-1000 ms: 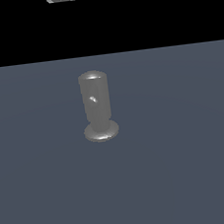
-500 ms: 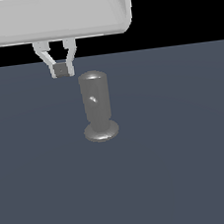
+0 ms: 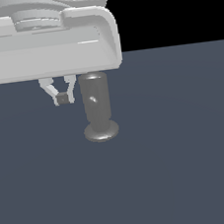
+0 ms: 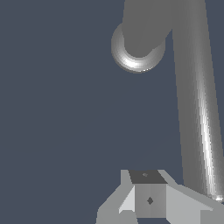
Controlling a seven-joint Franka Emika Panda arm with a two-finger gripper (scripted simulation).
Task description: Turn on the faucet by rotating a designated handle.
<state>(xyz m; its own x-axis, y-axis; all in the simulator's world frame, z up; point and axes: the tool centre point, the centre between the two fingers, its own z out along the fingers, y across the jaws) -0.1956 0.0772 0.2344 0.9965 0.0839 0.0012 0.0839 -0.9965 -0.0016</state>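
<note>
Faucet (image 3: 98, 106) upright on dark surface (image 3: 180, 165), flared round base flat on it, near middle of exterior view; white arm housing (image 3: 45, 37) covers only the uppermost edge of its rounded top; handle (image 4: 199, 100) (clear only in wrist view) a slim rod running from cylinder's top toward camera, rounded tip just beside tool; tool (image 3: 61, 98) low at exterior view's left of faucet, near but apart, fingertips drawn together, nothing between them; no containers.
</note>
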